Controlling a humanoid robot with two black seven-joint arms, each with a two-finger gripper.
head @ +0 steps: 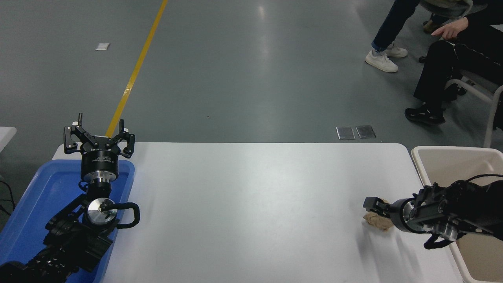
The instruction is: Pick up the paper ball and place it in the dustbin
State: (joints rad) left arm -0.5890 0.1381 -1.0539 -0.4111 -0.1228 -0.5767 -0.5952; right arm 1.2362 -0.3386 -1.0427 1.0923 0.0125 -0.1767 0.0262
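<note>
The paper ball (pixel 378 222), a crumpled tan wad, is at the table's right side, close to the dustbin (pixel 452 148), a cream-white bin that stands off the table's right edge. My right gripper (pixel 373 214) reaches in from the right across the bin and is open at the ball. One black finger (pixel 371 204) lies over the ball's top, and the other is hidden behind the ball. The ball is on the table. My left gripper (pixel 99 133) is parked open at the far left, above the blue tray.
A shallow blue tray (pixel 47 184) lies under my left arm at the table's left edge. The white table (pixel 251 204) spreads between the arms. A seated person's legs (pixel 436 78) and a chair are beyond the far right corner.
</note>
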